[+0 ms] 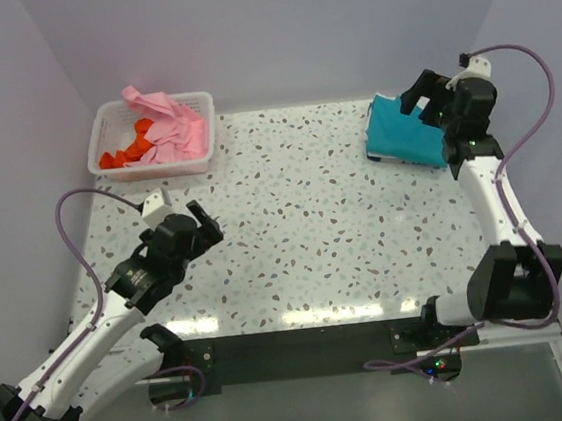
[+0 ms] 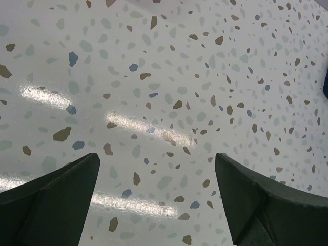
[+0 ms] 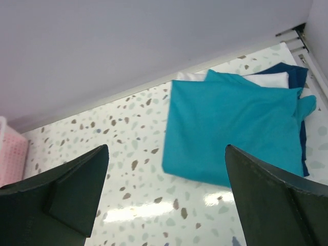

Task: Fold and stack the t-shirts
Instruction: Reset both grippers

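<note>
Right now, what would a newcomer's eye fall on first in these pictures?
The teal shirt stands out first: it lies folded on top of a stack at the far right corner of the table, with a white shirt and a dark blue shirt showing under it. Next comes the white basket at the far left, holding a crumpled pink shirt and an orange-red shirt. The left tool and the right tool are open and empty.
</note>
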You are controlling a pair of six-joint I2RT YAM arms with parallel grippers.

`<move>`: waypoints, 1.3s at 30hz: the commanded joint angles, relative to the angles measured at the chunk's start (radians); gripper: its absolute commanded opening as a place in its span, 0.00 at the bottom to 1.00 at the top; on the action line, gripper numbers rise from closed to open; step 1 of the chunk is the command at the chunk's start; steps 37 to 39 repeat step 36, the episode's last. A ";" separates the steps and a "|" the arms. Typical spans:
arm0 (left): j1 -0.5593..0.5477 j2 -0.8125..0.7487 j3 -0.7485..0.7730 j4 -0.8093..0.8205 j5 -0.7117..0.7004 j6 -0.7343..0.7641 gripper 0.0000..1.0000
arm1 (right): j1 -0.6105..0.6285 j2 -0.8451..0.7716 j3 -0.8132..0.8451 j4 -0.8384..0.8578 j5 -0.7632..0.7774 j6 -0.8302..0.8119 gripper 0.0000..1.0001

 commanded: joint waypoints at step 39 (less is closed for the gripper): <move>0.006 -0.030 0.007 -0.140 -0.084 -0.101 1.00 | 0.282 -0.747 -0.660 -0.351 -0.003 0.035 0.99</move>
